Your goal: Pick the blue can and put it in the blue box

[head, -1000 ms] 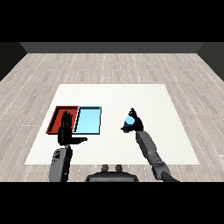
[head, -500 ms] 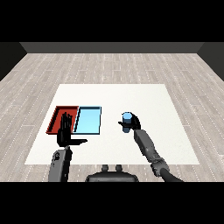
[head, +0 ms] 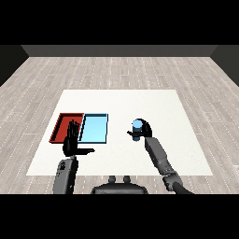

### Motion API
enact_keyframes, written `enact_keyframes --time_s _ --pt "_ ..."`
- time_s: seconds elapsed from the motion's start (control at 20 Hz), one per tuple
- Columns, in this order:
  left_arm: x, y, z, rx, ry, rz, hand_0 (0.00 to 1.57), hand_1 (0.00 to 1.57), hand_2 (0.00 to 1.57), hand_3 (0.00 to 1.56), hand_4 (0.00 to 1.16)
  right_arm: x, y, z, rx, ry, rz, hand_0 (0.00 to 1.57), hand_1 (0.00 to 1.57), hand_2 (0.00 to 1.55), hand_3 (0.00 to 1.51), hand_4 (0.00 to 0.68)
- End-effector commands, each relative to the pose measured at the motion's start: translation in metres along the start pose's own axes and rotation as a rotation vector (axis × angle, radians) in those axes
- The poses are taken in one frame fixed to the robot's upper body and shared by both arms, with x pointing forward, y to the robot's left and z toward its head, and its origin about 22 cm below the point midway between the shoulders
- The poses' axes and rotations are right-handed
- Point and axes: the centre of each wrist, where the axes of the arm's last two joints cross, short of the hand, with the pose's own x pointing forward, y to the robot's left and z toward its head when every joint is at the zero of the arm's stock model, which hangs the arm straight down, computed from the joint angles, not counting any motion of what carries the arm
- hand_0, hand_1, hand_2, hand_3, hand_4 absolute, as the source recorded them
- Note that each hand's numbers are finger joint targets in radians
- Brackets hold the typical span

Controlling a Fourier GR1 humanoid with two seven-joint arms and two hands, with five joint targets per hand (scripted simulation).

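Blue can (head: 137, 127) is held by the right hand (head: 143, 130), whose fingers and thumb are curled round it; can is seen upright, its light blue top facing up. Relative to the light blue tray (head: 94, 128), the can is placed to the right, well apart from it, with bare white table (head: 121, 100) showing between the two. Whether the can is touching the table or lifted off it cannot be told from the head view. Red tray (head: 66, 127) is set touching the left edge of the light blue tray, the pair lying side by side. Left hand (head: 72, 142) is positioned at the near left corner of the light blue tray, overlapping the near edge of the red tray in view; its fingers are kept straight and pointed up, thumb stuck out toward the right, nothing held. Right forearm is seen running from the lower right up to the can.
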Motion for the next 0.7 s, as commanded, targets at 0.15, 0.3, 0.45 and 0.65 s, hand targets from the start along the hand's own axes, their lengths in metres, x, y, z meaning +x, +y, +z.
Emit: enact_keyframes --time_s 0.15,0.3,0.45,0.65 --pt "-0.017 -0.030 -0.023 -0.042 0.020 -0.059 0.00 0.00 0.00 0.00 0.00 0.017 0.006 -0.007 0.032 -0.086 0.020 1.47 1.47 1.45 1.41 0.649" --pt "-0.021 -0.031 -0.008 -0.081 0.069 -0.012 0.00 0.00 0.00 0.00 0.00 0.035 -0.018 -0.007 0.051 -0.143 0.009 1.49 1.49 1.46 1.41 0.652" --pt "-0.040 -0.051 -0.013 -0.098 0.116 -0.004 0.00 0.00 0.00 0.00 0.00 0.045 0.025 -0.019 0.063 -0.206 0.007 1.47 1.47 1.44 1.41 0.651" --pt "-0.031 -0.061 -0.020 -0.145 0.144 0.041 0.00 0.00 0.00 0.00 0.00 0.072 0.015 -0.021 0.116 -0.248 0.013 1.44 1.44 1.44 1.42 0.665"
